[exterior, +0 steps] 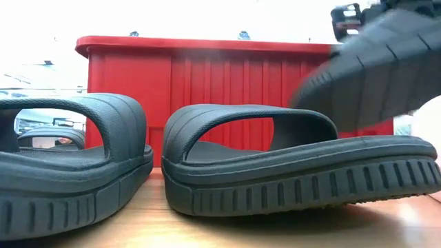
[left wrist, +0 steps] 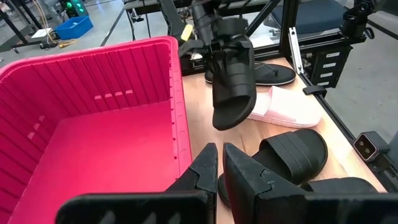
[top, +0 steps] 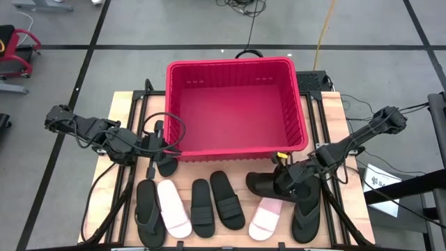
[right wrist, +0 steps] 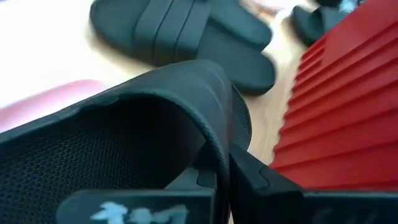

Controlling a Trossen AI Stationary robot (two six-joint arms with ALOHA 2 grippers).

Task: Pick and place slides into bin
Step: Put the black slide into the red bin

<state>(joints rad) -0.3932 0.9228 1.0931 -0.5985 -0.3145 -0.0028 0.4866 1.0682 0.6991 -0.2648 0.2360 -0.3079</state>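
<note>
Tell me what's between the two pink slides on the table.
Two black slides lie side by side between the left pink slide and the right pink slide, seen in the high view.

Overhead, table-level, two wrist cameras

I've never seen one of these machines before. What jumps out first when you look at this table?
The big red bin at the table's far middle, with nothing in it that shows. Next, the right gripper, its jaws shut on a black slide lifted off the table by the bin's near right corner. Along the near edge lies a row of slides, black except for two pale pink ones.
</note>
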